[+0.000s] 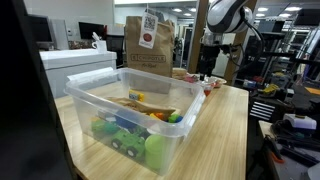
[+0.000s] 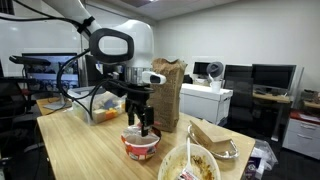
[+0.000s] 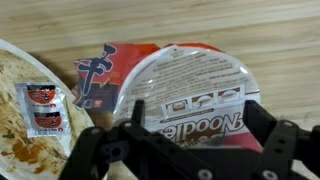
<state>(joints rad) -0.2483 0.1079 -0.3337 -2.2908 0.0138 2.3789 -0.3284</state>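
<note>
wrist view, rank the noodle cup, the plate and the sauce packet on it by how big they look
1. noodle cup, fills the middle of the view
2. plate, only part shows at the left edge, so its rank is unsure
3. sauce packet, clearly the smallest

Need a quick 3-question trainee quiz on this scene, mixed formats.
1. True or false: the claw is shut on the noodle cup.
2. The toys sit in: A) clear bin B) paper bag C) drawer.
3. Fill in: the sauce packet lies on the ____ of leftover food.

Key: 1 false, the claw is open above the cup; 2 A; 3 plate.
</note>
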